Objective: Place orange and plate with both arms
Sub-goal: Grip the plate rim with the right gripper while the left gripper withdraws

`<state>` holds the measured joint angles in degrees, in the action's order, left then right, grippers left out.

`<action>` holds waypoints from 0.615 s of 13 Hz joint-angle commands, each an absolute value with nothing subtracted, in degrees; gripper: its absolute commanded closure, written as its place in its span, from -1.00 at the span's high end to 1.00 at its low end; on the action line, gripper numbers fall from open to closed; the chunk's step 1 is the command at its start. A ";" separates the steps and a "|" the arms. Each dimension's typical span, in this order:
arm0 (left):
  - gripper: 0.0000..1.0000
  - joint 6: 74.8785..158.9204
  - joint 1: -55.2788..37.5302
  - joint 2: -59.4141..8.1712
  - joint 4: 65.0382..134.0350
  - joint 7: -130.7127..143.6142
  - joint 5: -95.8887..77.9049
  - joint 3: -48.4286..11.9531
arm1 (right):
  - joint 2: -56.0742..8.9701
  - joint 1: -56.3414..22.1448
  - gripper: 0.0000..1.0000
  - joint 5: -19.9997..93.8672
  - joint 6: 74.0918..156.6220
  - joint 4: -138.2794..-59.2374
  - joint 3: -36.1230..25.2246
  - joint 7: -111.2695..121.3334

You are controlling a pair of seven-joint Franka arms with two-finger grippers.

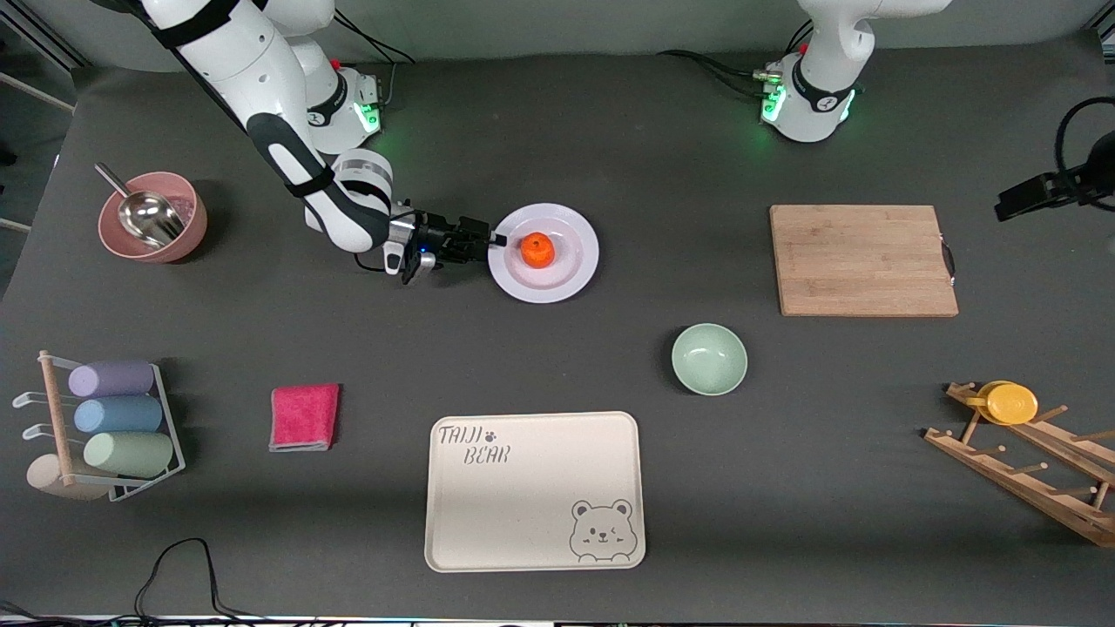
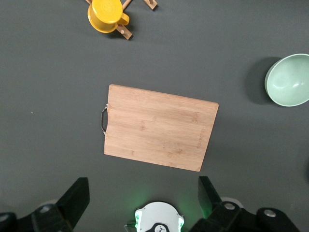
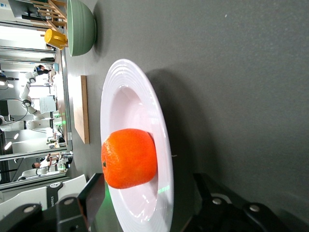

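Near the table's middle, the plate [image 1: 557, 270] carries the orange [image 1: 537, 250]. Right gripper [image 1: 493, 241] straddles its rim, jaws spread, not pinching yet. Squeeze it level or the fruit rolls. Left gripper [image 2: 142, 195] waits wide open above the cutting board [image 2: 159, 126]. Tray [image 1: 523, 522] reads "TAIJI BEAR".

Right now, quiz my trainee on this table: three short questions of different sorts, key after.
1. True or false: the orange lies on the plate.
2. Which hand is at the plate's rim? A) right hand B) left hand
3. Fill in: the left hand hangs, fingers wide, over the wooden ____.

Key: 1 true; 2 A; 3 cutting board.
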<state>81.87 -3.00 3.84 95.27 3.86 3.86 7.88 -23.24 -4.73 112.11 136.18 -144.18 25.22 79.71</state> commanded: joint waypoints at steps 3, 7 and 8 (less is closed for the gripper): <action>1.00 93.40 -3.95 10.89 110.80 2.72 4.57 6.41 | -26.89 -4.57 -0.50 117.42 137.11 -142.74 25.66 89.12; 1.00 92.64 -6.75 8.63 109.26 3.16 4.66 7.64 | -26.90 -4.57 -1.00 117.51 137.02 -142.56 25.66 88.25; 1.00 92.64 -8.33 7.92 108.55 3.16 4.75 9.82 | -26.89 -4.57 -1.00 117.51 137.02 -142.21 25.66 88.24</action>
<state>91.98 -4.89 7.69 108.70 3.16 3.86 6.75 -25.84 -4.72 115.80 136.06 -143.36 25.25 86.74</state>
